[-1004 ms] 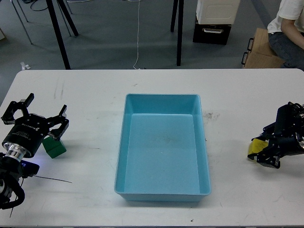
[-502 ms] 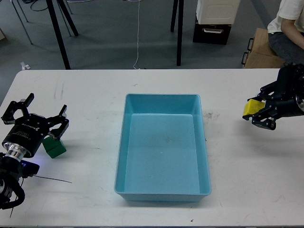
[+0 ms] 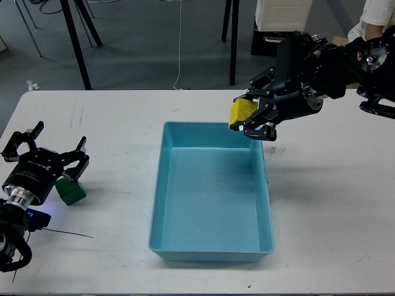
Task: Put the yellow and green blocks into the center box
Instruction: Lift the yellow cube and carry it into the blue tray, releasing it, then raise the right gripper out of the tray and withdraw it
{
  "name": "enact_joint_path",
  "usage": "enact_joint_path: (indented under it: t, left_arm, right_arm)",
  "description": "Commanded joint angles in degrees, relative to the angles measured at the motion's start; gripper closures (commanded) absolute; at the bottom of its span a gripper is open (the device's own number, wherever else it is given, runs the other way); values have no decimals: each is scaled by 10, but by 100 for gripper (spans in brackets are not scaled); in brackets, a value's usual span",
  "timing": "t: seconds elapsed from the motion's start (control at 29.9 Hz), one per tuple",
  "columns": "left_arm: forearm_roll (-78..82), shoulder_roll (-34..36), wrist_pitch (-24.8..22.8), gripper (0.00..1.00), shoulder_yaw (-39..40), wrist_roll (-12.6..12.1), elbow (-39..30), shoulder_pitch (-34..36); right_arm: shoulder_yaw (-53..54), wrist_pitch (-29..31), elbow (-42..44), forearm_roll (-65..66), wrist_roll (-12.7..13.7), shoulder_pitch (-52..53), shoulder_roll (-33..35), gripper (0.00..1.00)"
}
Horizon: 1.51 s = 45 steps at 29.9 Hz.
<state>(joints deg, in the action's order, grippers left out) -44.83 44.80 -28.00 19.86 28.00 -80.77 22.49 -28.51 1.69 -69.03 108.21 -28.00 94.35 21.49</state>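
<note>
My right gripper [image 3: 250, 116] is shut on the yellow block [image 3: 241, 113] and holds it in the air above the far right corner of the light blue box [image 3: 211, 192], which is empty. The green block [image 3: 70, 190] lies on the white table [image 3: 327, 203] at the left. My left gripper [image 3: 48, 157] is open, its fingers spread, with the green block just below its right finger. I cannot tell whether it touches the block.
A thin black wire [image 3: 68, 232] lies on the table near my left arm. Beyond the far table edge stand black stand legs [image 3: 233, 43], a dark case [image 3: 274, 42], and a seated person [image 3: 378, 12].
My right arm has lifted the yellow block from the table at the far right and carried it up and left to above the box's far right corner. The left arm has not moved.
</note>
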Motion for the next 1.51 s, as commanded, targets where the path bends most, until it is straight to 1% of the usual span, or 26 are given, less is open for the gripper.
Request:
enact_joint_path:
  t: [0.0,0.27,0.44,0.5,0.54,0.67,0.7,0.74,0.97,1.14,1.34,1.41,1.47]
  left_arm:
    - [0,0,0,0,0,0,0,-1]
    - [0,-1,0,0,0,0,0,-2]
    - [0,0,0,0,0,0,0,-2]
    - [0,0,0,0,0,0,0,-2]
    - [0,-1,0,0,0,0,0,-2]
    - [0,-1,0,0,0,0,0,-2]
    - [0,-1,0,0,0,0,0,-2]
    - [0,-1,0,0,0,0,0,-2]
    - [0,-1,0,0,1,0,0,-2]
    - [3,2,0,0,1,0,0,-1]
    - [35,10,0,0,3,0,0,6]
    - [56,28,0,0,7,0,0,7]
    - [89,57,0,0,11,0,0,9]
  right_arm:
    - [-12,1,14,-2,0,-3,-40,88]
    - [-45,2,33,-7,0,-13,-108,86]
    - [-53,2,43,-19,0,-33,-127,80]
    - [-53,2,45,-20,0,-39,-129,75]
    - [-53,2,45,-21,0,-42,-129,68]
    - [-55,2,50,-28,0,-42,-131,18]
    - [-59,6,57,-34,0,-43,-131,7]
    - [-65,9,59,-42,0,-43,-131,5]
    - [-81,10,66,-55,0,-44,-127,4]
    - [-62,6,65,-66,0,-32,-96,3]
    - [7,3,58,-88,0,-15,-38,3]
    - [50,2,60,-102,0,-20,-21,3]
    - [115,2,61,-129,0,-32,-8,3]
